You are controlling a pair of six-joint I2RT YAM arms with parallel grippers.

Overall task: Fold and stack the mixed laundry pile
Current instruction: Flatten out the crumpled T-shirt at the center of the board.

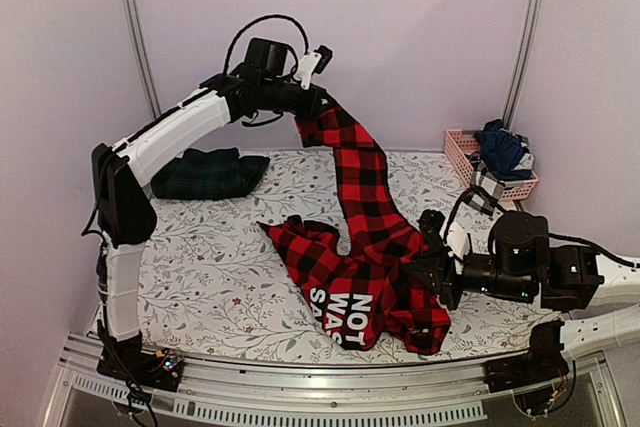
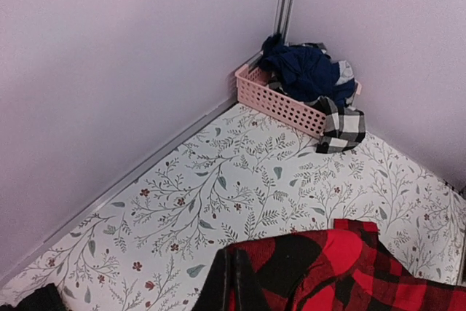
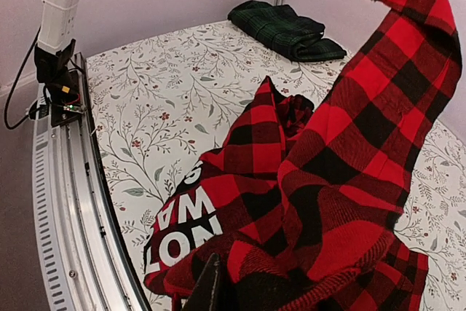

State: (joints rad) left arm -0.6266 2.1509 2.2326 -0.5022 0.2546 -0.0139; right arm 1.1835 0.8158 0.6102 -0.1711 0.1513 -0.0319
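- Two claws on one garment in the top view. Your left claw (image 1: pixel 313 97) is clenched on one end of the red-and-black flannel shirt (image 1: pixel 365 207) and holds it high, well left of the pink basket (image 1: pixel 462 152). The shirt's bulk trails down onto the table cloth (image 1: pixel 220 267), to the basket's near left.
- Your right claw (image 1: pixel 440 272) sits low at the shirt's edge, on the basket's near side.
- A folded tartan piece (image 1: pixel 207 173) lies far left of the basket; navy clothes (image 1: pixel 500 145) are heaped in the basket.
- Step, by my reading: opening the shirt out before folding. Next you need a second corner gripped and the cloth drawn flat.
- Left wrist view: a shirt edge shows at the bottom; your fingertips show there, closed on it.
- Right wrist view: cloth bunches round the fingers (image 3: pixel 211 289), so you cannot tell whether that claw is pinching or released. The white lettering (image 3: pixel 182 231) is partly folded under.
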